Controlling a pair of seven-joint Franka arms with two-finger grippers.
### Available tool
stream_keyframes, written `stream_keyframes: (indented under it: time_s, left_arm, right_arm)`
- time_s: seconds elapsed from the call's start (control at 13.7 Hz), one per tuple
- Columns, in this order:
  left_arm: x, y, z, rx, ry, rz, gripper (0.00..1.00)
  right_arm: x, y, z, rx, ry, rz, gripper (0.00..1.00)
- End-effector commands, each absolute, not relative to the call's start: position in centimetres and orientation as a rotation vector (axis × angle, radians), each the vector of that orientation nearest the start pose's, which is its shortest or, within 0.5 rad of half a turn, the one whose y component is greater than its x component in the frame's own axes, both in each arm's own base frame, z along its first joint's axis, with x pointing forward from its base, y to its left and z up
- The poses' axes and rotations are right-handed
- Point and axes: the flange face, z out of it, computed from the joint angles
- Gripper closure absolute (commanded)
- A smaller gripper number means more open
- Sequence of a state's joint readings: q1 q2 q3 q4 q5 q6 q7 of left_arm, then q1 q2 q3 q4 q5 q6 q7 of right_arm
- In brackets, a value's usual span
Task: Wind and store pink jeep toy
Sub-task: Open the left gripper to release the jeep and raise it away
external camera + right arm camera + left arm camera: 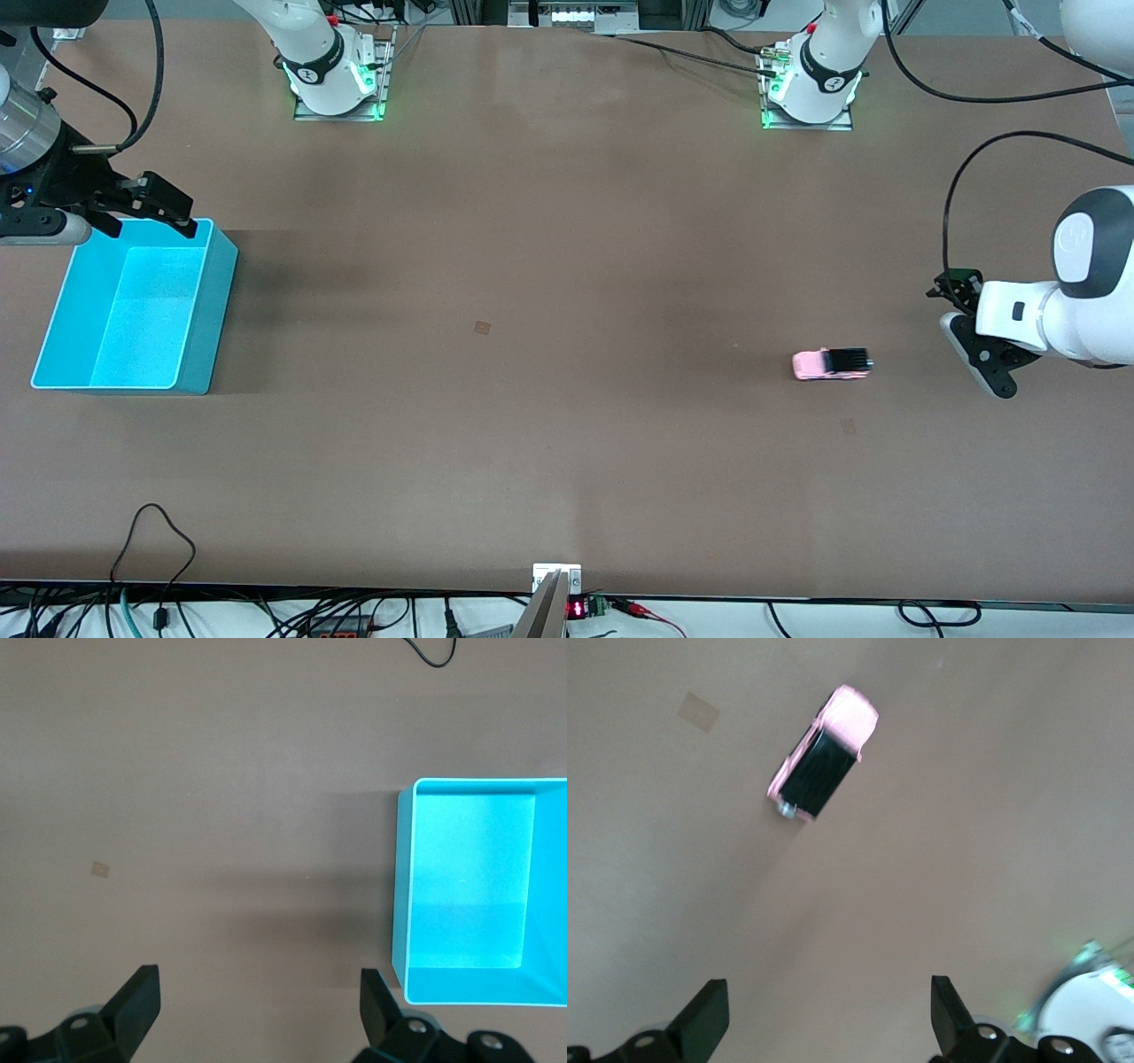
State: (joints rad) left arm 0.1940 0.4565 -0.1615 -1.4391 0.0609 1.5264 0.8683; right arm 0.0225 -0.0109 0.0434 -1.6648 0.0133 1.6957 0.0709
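Grippers aloft, spread, clear of jeep.

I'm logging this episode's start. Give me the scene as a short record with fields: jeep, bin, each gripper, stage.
jeep: pink jeep toy on its wheels on the table, toward the left arm's end, untouched
bin: turquoise bin toward the right arm's end, nothing in it
left gripper: open, holds nothing, beside the jeep at the table's left-arm end, apart from it
right gripper: open, holds nothing, over the bin's rim nearest the bases
stage: jeep not yet wound or stored
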Motion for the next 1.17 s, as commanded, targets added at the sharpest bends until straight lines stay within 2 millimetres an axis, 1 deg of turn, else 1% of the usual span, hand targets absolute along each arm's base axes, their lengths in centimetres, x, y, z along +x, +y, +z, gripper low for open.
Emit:
stream_keyframes:
  time_s: [0.0, 0.15, 0.29, 0.44, 0.51, 0.58, 0.73, 0.88, 0.95, 1.02, 1.09]
  left_arm:
    - [64.4, 2.9, 44.6, -3.031, 1.129, 0.580, 0.00]
    - [63.5, -0.4, 47.4, -3.030, 1.000, 0.547, 0.00]
    - [61.5, -2.4, 49.5, -3.046, 0.756, 0.525, 0.00]
    - [60.6, -3.2, 51.0, -3.046, 0.565, 0.460, 0.00]
    - [60.2, -2.5, 51.7, -3.056, 0.467, 0.394, 0.00]
    - [59.6, -2.3, 52.3, -3.057, 0.418, 0.316, 0.00]
    - [58.4, -1.2, 53.5, -3.066, 0.310, 0.161, 0.00]
    - [57.2, -0.5, 54.8, -3.094, 0.172, 0.069, 0.00]
    - [56.6, -0.6, 55.6, -3.102, 0.147, 0.026, 0.00]
    - [55.8, -0.9, 56.0, -3.103, 0.158, -0.010, 0.00]
    - [54.8, -0.6, 55.6, -3.107, 0.167, -0.031, 0.00]
  right_arm:
    - [55.8, 3.7, 60.2, -3.125, 0.009, -0.061, 0.00]
    - [55.9, 3.7, 60.1, -3.125, 0.009, -0.058, 0.00]
    - [55.9, 3.7, 60.1, -3.125, 0.009, -0.058, 0.00]
    - [55.9, 3.6, 60.1, -3.125, 0.009, -0.058, 0.00]
    - [55.9, 3.7, 60.1, -3.125, 0.007, -0.058, 0.00]
    - [55.9, 3.7, 60.1, -3.125, 0.007, -0.058, 0.00]
    - [55.9, 3.6, 60.1, -3.125, 0.009, -0.058, 0.00]
    - [56.0, 3.6, 59.9, -3.124, 0.009, -0.051, 0.00]
    - [55.9, 3.6, 59.9, -3.124, 0.009, -0.049, 0.00]
    - [56.0, 3.6, 59.6, -3.125, 0.009, -0.039, 0.00]
    - [56.1, 3.6, 59.5, -3.125, 0.009, -0.034, 0.00]
